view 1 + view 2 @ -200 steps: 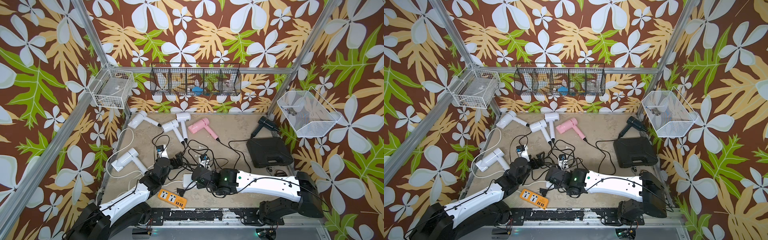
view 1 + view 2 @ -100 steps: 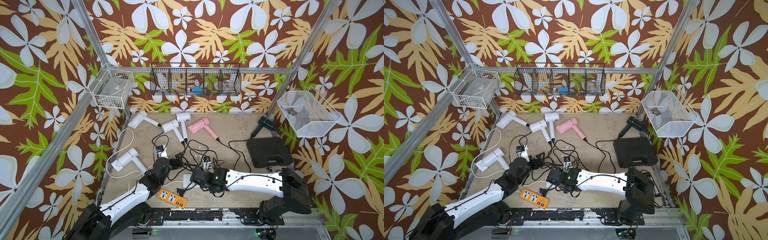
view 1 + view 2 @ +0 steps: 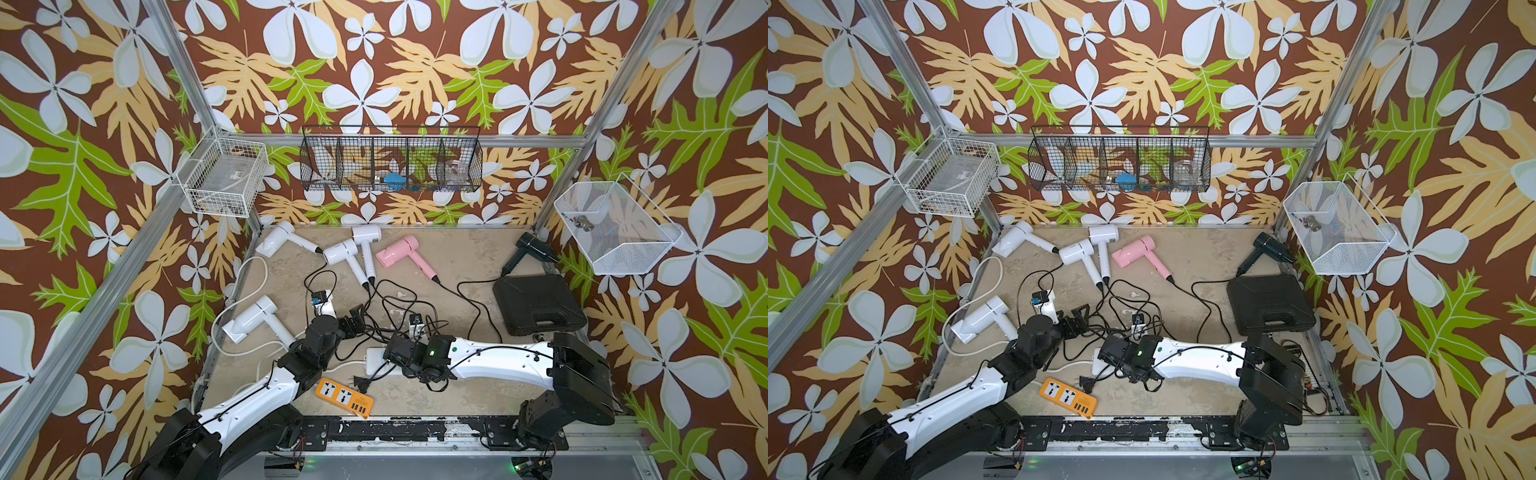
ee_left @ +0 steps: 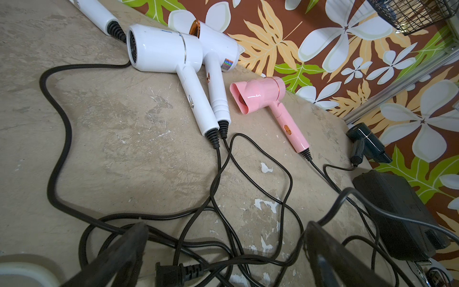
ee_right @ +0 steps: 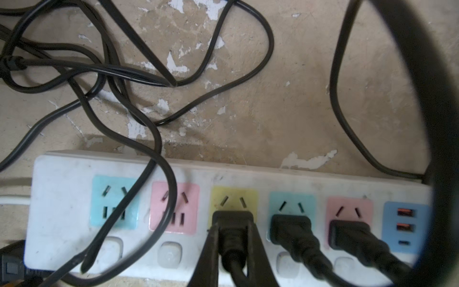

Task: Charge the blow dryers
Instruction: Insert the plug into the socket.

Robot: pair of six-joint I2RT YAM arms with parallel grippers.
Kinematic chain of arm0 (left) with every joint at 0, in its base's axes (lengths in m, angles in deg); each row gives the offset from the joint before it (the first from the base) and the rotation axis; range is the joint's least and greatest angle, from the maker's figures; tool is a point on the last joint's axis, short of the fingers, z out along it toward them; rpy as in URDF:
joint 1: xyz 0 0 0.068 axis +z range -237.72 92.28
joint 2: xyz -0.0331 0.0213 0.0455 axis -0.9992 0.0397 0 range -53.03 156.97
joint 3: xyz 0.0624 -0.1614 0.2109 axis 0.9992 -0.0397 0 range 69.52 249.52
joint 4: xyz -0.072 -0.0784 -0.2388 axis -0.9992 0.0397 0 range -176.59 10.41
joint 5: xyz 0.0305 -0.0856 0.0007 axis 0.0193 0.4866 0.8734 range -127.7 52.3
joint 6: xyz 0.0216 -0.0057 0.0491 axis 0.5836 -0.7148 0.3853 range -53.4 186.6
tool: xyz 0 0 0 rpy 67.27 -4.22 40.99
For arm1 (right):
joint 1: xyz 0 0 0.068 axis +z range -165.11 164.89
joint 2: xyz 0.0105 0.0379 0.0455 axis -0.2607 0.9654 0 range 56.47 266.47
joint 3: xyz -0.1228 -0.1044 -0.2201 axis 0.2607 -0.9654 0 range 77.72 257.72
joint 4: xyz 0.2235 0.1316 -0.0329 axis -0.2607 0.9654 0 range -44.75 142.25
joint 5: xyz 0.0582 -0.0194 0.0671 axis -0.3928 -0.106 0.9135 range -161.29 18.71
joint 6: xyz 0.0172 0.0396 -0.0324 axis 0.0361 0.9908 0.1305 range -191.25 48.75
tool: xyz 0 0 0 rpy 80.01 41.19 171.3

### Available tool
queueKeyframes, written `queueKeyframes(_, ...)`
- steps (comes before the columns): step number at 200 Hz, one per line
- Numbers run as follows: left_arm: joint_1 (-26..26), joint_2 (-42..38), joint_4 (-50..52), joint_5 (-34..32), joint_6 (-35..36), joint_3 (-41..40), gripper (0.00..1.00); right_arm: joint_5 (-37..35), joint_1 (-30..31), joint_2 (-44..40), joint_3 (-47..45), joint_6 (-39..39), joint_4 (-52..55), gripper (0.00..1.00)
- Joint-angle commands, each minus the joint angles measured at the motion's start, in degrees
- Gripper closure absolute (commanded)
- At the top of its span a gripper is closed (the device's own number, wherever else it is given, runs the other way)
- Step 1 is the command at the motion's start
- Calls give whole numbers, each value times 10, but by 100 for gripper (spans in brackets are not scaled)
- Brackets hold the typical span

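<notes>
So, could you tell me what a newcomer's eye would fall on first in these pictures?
The tangle of black cords across the middle of the table catches the eye first, with the pink blow dryer standing out among the white blow dryers toward the back. In the right wrist view, the right gripper is shut on a black plug in the yellow socket of the white power strip.

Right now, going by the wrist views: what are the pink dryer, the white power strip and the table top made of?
Pink blow dryer: likely moulded plastic, glossy; a bright highlight runs along its barrel.
White power strip: likely hard plastic, matt; grey scuffs, no sheen.
Table top: unclear base, with a beige mottled coating; white patches where it has chipped off.
</notes>
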Motion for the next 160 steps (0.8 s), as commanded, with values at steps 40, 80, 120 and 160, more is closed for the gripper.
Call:
queueKeyframes(40,2,2,-15,8,4,-1,0,17,0,4,-28,-6,-21,100)
queueKeyframes(80,1,7,-17,11,4,-1,1,48,1,28,-30,-15,-29,100)
queueKeyframes(120,2,9,-18,11,4,-1,1,93,-5,47,-40,-18,-42,100)
queueKeyframes(160,2,11,-20,13,3,-2,1,119,-24,38,-91,-17,-71,100)
